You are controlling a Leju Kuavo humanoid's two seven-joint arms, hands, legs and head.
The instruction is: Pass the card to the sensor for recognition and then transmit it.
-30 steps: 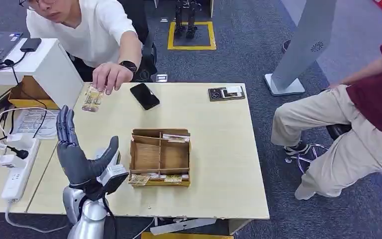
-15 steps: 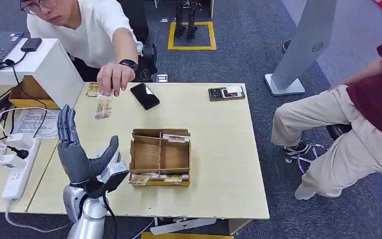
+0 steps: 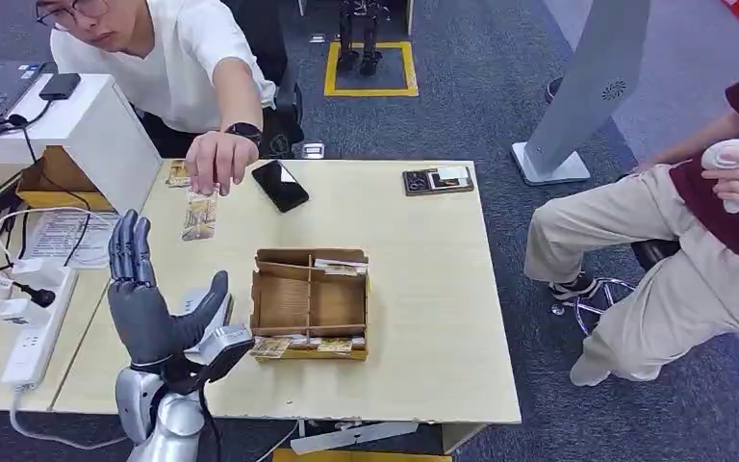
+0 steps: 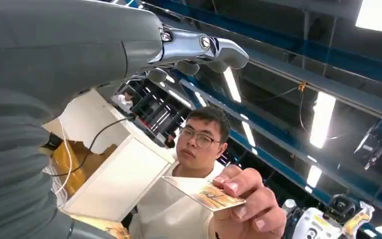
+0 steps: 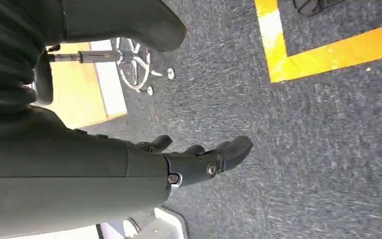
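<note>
Card [image 3: 199,216] roughly flat, long axis toward left hand [image 3: 150,306].

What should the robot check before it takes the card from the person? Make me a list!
1. Left hand is open and raised over the table's near edge: ok.
2. The card is held out toward it by the person's hand: ok.
3. Card is close enough to grip: not ok, a gap remains.
4. Nothing sits between the hand and card: ok.
5. Right hand hangs over the carpet, holding nothing: ok.
6. Where the sensor is: cannot tell.
</note>
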